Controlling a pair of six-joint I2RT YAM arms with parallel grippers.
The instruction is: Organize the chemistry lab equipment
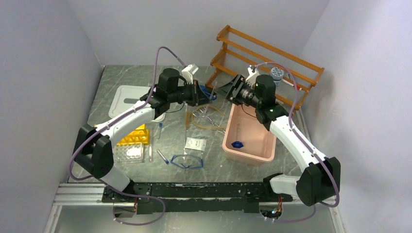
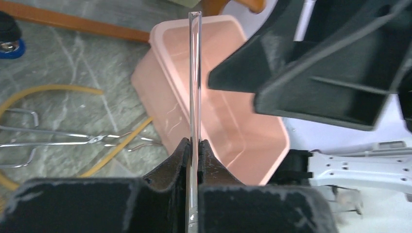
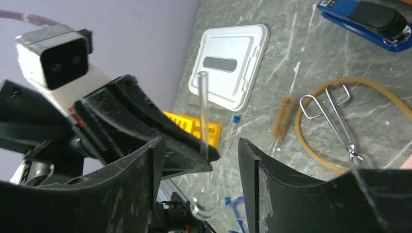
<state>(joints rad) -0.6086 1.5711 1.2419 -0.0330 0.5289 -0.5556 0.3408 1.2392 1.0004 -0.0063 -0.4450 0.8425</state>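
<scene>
My left gripper is shut on a long clear glass tube that stands up out of its jaws; no cap shows on it. My right gripper is open and faces the left one closely, with the tube just ahead of its fingertips, not touching them. In the top view the left gripper and the right gripper meet above the table's back. Blue-capped tubes, goggles, a white packet and tan tubing lie on the table. A clear measuring cylinder with a blue base lies in the pink bin.
A wooden rack at the back right holds a blue-capped bottle. A white lid, a yellow rack and a clear rack are on the left. A blue stapler, metal tongs and a brush lie near the tubing.
</scene>
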